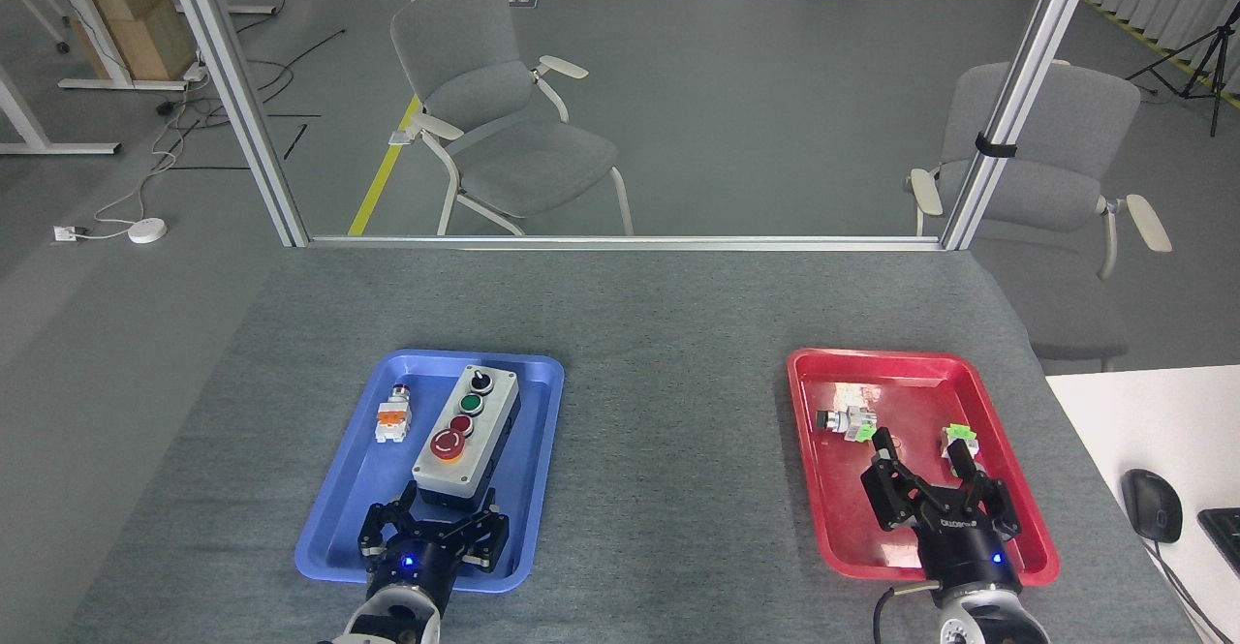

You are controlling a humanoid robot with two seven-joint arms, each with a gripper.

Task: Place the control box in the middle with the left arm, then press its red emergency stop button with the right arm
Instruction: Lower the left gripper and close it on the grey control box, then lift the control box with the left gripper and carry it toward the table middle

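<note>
Because the control box [462, 437] had to be carried out to the bare middle of the counter [668, 431], it was to be gripped at its near end, where the left tool [433, 513] could reach it from the near edge of the blue tray [528, 470]. The black fingers were seen set to either side of that end, and they appeared not yet to be clamped on it, though contact was partly hidden by the tool's own body. The box was found inside the blue tray, lying at a slant, its far end close to the tray's far rim. The red emergency stop button [447, 444] faced upward on the near half of the grey face, unobstructed, which would suit a press from above once the box was placed. A small white-and-orange switch [392, 415] lay beside the box, apart from it. The right tool [932, 489] was held over the red tray [814, 489], its fingers spread apart and empty, presumably kept clear until pressing was due.
</note>
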